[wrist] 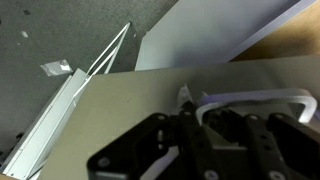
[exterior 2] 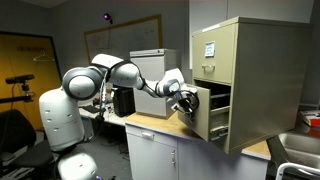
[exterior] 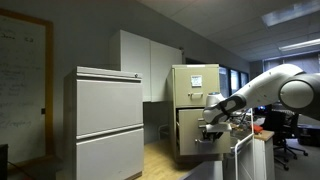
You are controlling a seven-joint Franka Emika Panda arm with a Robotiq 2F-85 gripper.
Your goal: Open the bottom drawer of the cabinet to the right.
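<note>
Trouble could come from a slip: the black robot pincer (exterior 2: 183,98) sits right at the thin silver metal handle (wrist: 255,96), and if the pull goes a bit sideways, it could slide off, or the square beige-tan metal bottom drawer (exterior 2: 203,118) could go crooked and jam. A very hard tug could also rock the tall, narrow beige-tan metal filing cabinet (exterior 2: 250,70). I cannot tell if the pincer is clenched on the handle or loose; the wrist view shows its fingers around the handle. The bottom drawer stands partly out, at 4 o'clock from the pincer in an exterior view. The drawer with the white paper sheet (exterior 2: 210,45) is at 12 o'clock from it and looks closed. Inside the open drawer it is dark, so I cannot say what it holds.
</note>
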